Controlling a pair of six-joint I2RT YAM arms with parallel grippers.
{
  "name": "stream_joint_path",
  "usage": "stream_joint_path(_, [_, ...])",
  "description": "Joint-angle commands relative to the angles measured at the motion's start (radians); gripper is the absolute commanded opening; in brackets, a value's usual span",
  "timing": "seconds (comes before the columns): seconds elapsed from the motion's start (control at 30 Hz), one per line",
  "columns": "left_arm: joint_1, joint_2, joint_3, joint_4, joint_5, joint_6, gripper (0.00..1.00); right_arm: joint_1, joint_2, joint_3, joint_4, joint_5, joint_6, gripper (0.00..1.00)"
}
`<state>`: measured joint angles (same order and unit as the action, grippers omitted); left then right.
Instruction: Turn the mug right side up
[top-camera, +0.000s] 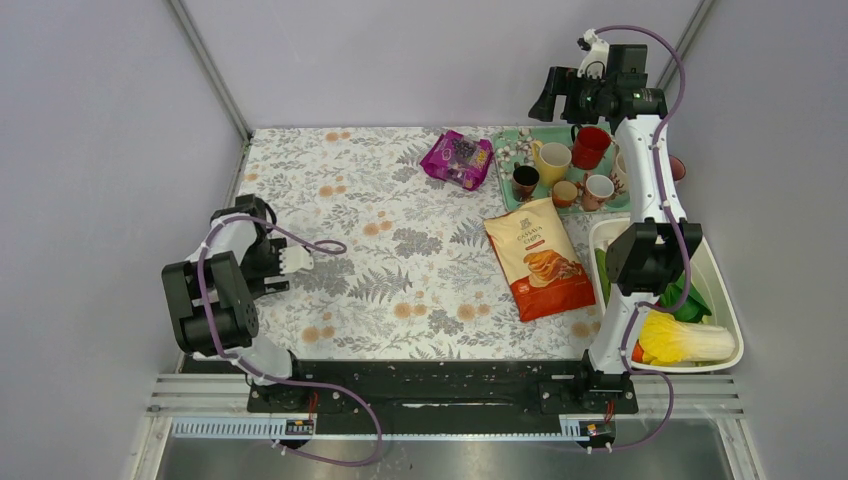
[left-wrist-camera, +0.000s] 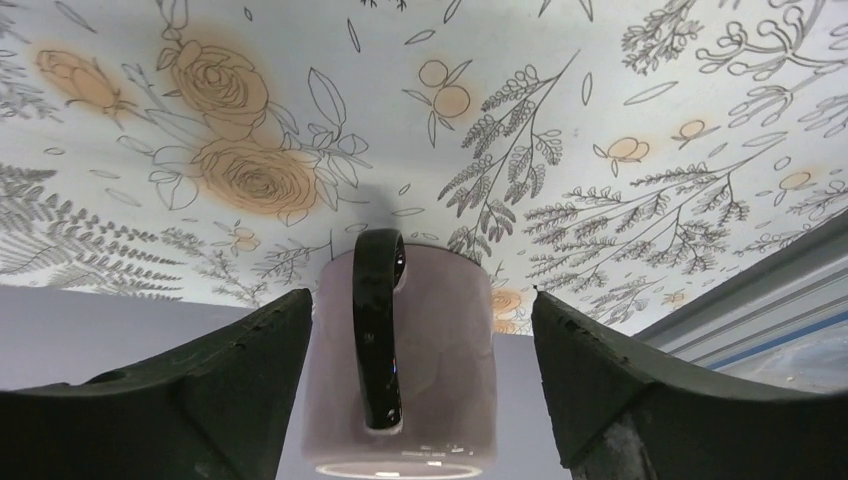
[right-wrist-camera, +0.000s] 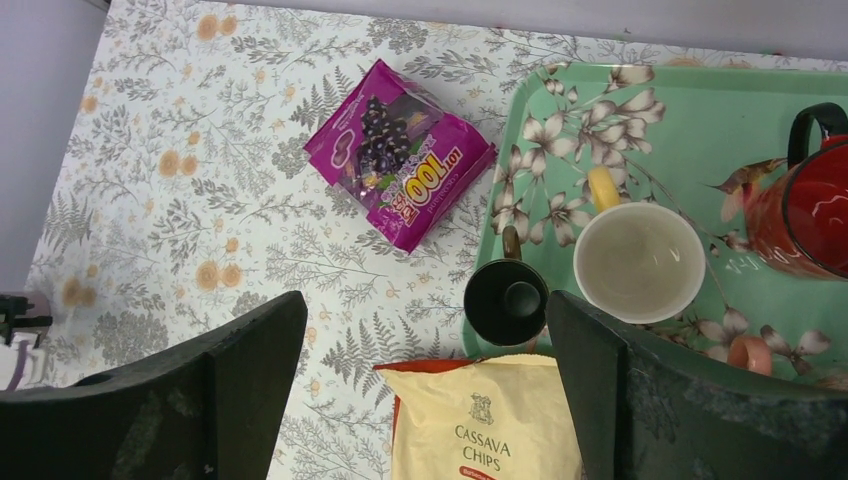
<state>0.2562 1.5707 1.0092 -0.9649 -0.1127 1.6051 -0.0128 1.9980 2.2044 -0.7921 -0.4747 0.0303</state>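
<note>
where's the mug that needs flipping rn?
Left wrist view: the lavender mug is between the left gripper's open jaws. Top view: left side of the table, well away from the green tray.

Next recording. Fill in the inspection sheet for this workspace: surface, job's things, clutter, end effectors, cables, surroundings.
Surface: floral cloth, lying flat.
Job's things: mug, pale with a black handle, between the left fingers; which way up is unclear.
Clutter: snack pack, chips bag, tray of cups, bin of vegetables.
End effectors: left end effector open around the mug; right end effector open, empty, above the tray's edge.
Cables: left cable loops onto the cloth; right cable follows its arm.
Surroundings: grey walls; nothing else seen.
</note>
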Motion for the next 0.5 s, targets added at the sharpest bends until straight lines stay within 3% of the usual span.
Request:
stream_joint_path(0.0, [0.002,0.038,0.019,0.04,-0.033,-0.055,0.81,0.008,-0.015,0.022,-0.003,-0.049,-0.012,0.99])
stream_joint_path(0.33, [-0.002,0.113,0.06,0.124,-0.119,-0.082,0.79,0.007,-0.013,0.017,-0.031,-0.059,-0.024,1.0])
stream_joint_path(0.4, [-0.002,0.11,0.065,0.118,-0.109,-0.081,0.75,0.007,-0.009,0.017,-0.036,-0.058,-0.024,0.99])
stream_joint_path(0.47, [-0.002,0.117,0.07,0.118,-0.121,-0.083,0.62,0.007,-0.007,0.018,-0.039,-0.059,-0.024,0.99])
